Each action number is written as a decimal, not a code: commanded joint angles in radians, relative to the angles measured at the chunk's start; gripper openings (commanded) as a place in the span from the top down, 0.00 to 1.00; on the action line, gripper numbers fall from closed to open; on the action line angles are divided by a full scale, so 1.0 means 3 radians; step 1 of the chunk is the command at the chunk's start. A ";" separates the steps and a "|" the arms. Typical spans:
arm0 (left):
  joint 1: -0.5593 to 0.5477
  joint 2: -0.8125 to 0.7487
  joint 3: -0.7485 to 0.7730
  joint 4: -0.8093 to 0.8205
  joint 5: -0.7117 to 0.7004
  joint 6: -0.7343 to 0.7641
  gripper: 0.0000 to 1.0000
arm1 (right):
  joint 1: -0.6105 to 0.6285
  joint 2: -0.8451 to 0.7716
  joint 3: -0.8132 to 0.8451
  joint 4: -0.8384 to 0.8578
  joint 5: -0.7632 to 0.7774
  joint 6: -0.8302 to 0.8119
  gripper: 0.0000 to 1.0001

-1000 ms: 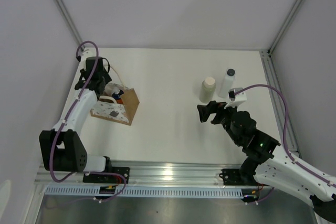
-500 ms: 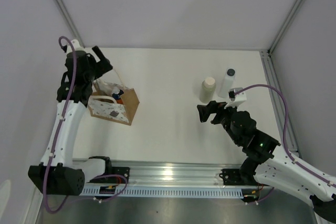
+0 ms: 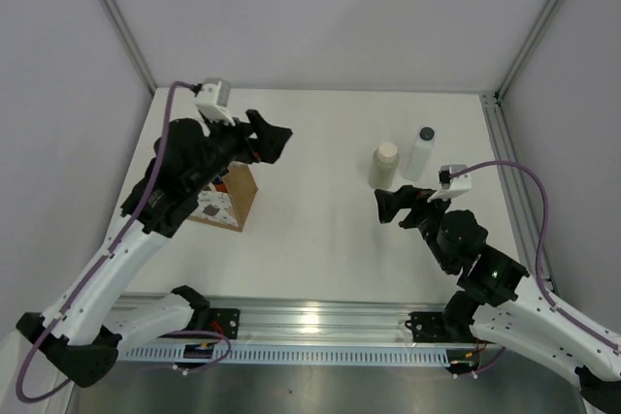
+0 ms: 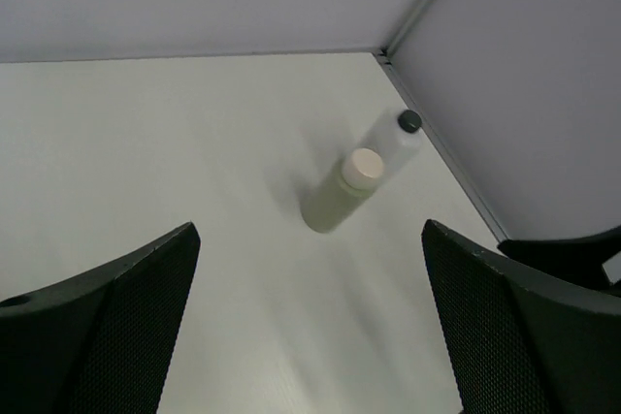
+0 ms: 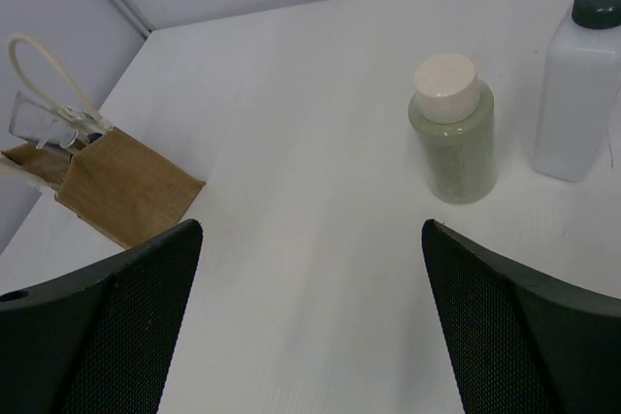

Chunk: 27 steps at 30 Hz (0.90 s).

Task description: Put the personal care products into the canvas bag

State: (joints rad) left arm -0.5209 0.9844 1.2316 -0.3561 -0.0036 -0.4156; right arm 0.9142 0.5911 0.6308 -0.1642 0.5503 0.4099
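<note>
The cream bottle with cream cap (image 3: pixel 385 165) and the translucent white bottle with dark cap (image 3: pixel 419 152) stand upright side by side at the table's right; both show in the right wrist view (image 5: pixel 450 129) (image 5: pixel 578 79) and the left wrist view (image 4: pixel 342 191) (image 4: pixel 401 132). The canvas bag (image 3: pixel 226 200) sits at the left, partly hidden by my left arm; in the right wrist view it (image 5: pixel 121 184) shows a rope handle and a clear tube end. My left gripper (image 3: pixel 274 138) is open and empty, above the table right of the bag. My right gripper (image 3: pixel 391 207) is open and empty, just in front of the cream bottle.
Grey walls close the table at the left, back and right, with a metal rail (image 3: pixel 509 172) along the right edge. The arms' mounting rail (image 3: pixel 310 322) runs along the near edge.
My left arm has swung from over the bag toward the table's middle, its gripper now pointing at the two bottles. My right gripper has shifted slightly right and nearer the cream bottle.
</note>
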 commanded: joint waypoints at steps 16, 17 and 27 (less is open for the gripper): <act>-0.0733 0.2399 0.0772 0.0793 0.0165 0.0664 0.01 | -0.0005 -0.0462 0.0009 0.0041 0.0303 0.0009 0.01; -0.0749 0.2455 0.0828 0.0859 0.0201 0.0664 0.01 | -0.0005 -0.0467 -0.0006 0.0041 0.0313 0.0009 0.01; -0.0928 0.3340 0.1749 0.0630 0.0283 0.0935 0.01 | -0.0010 -0.0426 -0.0001 0.0046 0.0303 0.0004 0.01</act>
State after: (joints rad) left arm -0.7811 1.9400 1.6653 -0.1429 0.0647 -0.1894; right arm 0.9142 0.4614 0.6285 -0.1669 0.6132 0.4103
